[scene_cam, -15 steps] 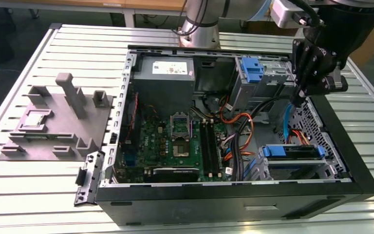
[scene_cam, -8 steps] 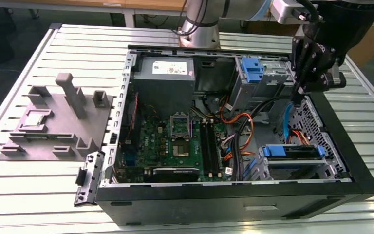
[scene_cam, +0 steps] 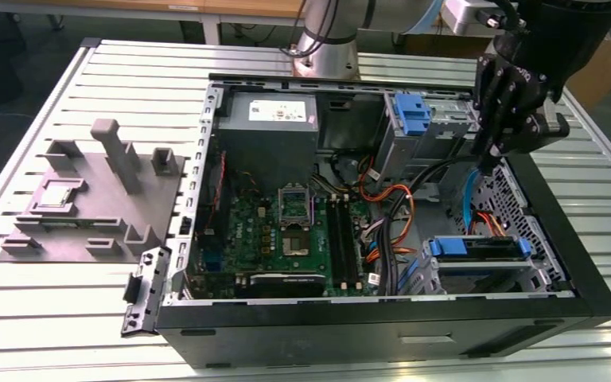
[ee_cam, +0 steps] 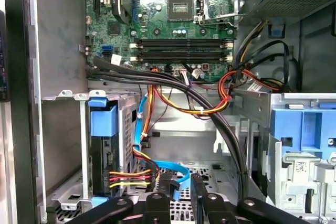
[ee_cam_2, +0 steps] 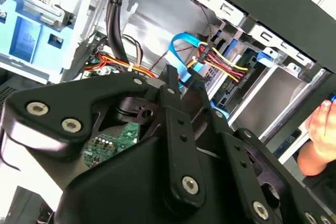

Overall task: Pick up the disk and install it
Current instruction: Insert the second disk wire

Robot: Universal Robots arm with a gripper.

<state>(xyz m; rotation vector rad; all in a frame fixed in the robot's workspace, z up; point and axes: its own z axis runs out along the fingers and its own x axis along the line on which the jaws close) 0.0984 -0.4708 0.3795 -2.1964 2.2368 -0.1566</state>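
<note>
Above the open case (scene_cam: 560,270), toward the exterior view's right, the gripper (scene_cam: 500,143) hangs with fingers drawn narrow, holding nothing. Disk (scene_cam: 476,248) sits in its bay at the case's near right, cables (ee_cam: 131,178) attached.

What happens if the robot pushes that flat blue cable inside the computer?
The blue cable curves in loose loops in the first wrist view, so it would probably flex aside, not snap. It looks thin and flat, so likely light. It runs among other wires, so it may snag.
</note>
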